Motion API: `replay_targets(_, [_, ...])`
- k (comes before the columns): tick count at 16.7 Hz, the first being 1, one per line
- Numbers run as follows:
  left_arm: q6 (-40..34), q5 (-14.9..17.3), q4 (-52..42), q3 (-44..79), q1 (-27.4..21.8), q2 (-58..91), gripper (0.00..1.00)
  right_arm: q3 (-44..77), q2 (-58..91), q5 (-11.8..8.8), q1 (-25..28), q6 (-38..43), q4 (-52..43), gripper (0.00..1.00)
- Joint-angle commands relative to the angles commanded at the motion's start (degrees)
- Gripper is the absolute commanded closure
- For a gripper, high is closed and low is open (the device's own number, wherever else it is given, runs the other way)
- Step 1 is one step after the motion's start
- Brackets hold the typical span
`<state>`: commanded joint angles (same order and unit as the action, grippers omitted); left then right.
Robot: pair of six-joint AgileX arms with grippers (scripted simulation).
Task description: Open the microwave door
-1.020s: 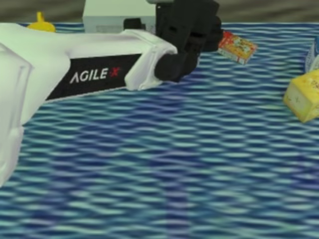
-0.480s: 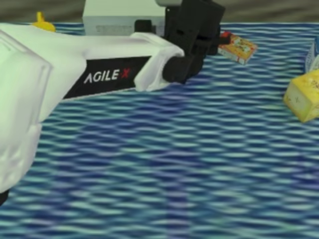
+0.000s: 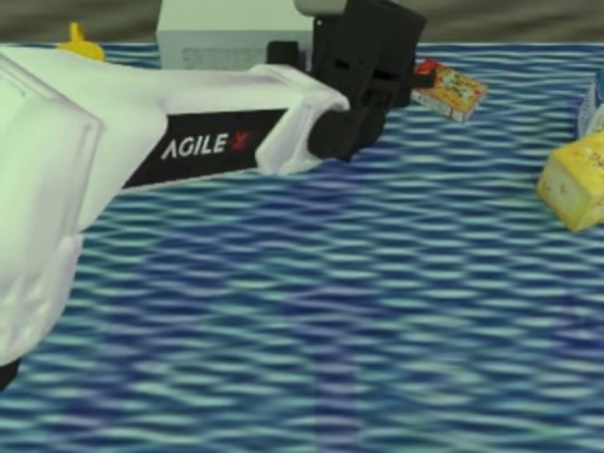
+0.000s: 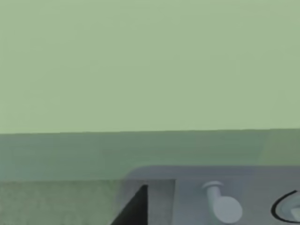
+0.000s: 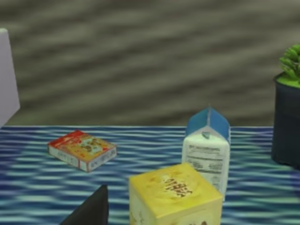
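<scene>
The table, covered in a rippled blue cloth, fills most of the top view. Across its upper left reaches my left arm, white with a black strip bearing the AgileX name, ending in a black wrist block right against the front of the microwave. That microwave, a light grey-white box, stands at the far edge of the table, left of centre, and only its top and a strip of its front show above the arm. The left gripper is at the oven's right front portion; the top view hides its fingers behind the wrist block, and the left wrist view shows only one dark finger tip, so whether the fingers are apart or together cannot be told. In that wrist view the microwave door appears as a speckled grey window, with the finger tip at its edge, just beside a round knob on the panel next to it. How far the door stands open cannot be told. At the right edge of the table lies a yellow box, tilted, with a blue-and-white milk carton just behind it. A flat red-and-yellow box lies near the microwave's right side. A dark potted plant stands further right. A small yellow object sits at the far left. The right gripper shows only as one dark finger tip in its own wrist view, its state untellable.
</scene>
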<state>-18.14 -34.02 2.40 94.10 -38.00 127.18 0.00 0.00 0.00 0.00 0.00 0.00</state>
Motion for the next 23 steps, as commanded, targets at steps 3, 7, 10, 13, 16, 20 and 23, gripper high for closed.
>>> replay_targets(3, [0.0, 0.0, 0.0, 0.0, 0.0, 0.0, 0.9, 0.0, 0.0, 0.0, 0.0, 0.0, 0.0, 0.0])
replay_targets(7, [0.0, 0.0, 0.0, 0.0, 0.0, 0.0, 1.0, 0.0, 0.0, 0.0, 0.0, 0.0, 0.0, 0.0])
replay_targets(10, [0.0, 0.0, 0.0, 0.0, 0.0, 0.0, 1.0, 0.0, 0.0, 0.0, 0.0, 0.0, 0.0, 0.0])
replay_targets(13, [-0.1, 0.1, -0.1, -2.3, -3.5, -1.6, 1.0, 0.0, 0.0, 0.0, 0.0, 0.0, 0.0, 0.0])
replay_targets(16, [-0.6, 0.7, -2.0, -0.5, -3.4, -0.9, 1.0, 0.0, 0.0, 0.0, 0.0, 0.0, 0.0, 0.0])
replay_targets(20, [-3.1, 3.2, -13.1, 8.5, -2.7, 2.6, 1.0, 0.0, 0.0, 0.0, 0.0, 0.0, 0.0, 0.0])
replay_targets(23, [-5.9, 6.1, -26.3, 18.0, -1.7, 6.0, 1.0, 0.0, 0.0, 0.0, 0.0, 0.0, 0.0, 0.0])
